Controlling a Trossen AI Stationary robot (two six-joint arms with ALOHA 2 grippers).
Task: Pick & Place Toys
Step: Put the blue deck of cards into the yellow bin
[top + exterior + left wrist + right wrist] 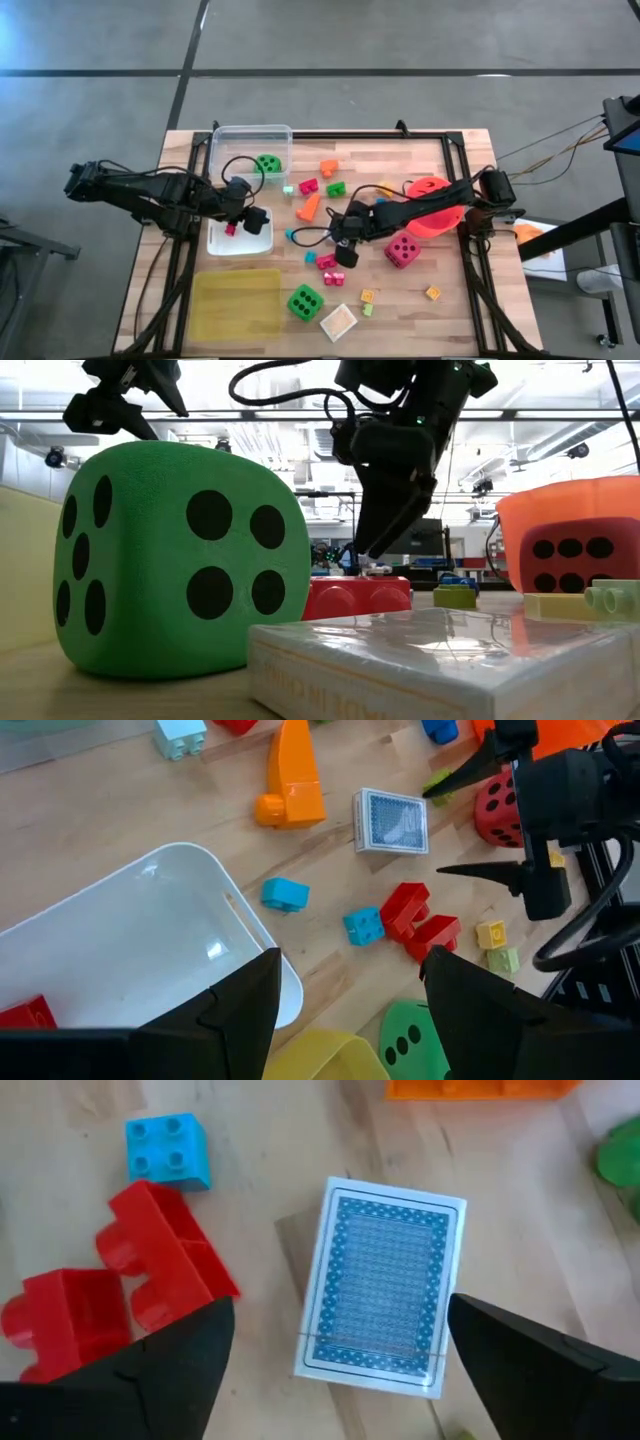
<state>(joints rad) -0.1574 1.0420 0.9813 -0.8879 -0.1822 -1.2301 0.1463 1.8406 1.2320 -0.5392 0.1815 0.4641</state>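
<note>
- Though a red block [25, 1013] lies in the white tub [150, 920] and a green die [268, 164] in the clear tub [250, 135], we judge most toys still out.
- Our left gripper [345, 1010] hangs open and empty over the white tub's rim.
- Our right gripper [335, 1370] hangs open, empty, over the card deck [385, 1295], beside red blocks [150, 1270].

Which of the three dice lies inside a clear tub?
The green die at the far side of the table lies in the clear tub. The other green die and the pink die both sit on the bare wood.
</note>
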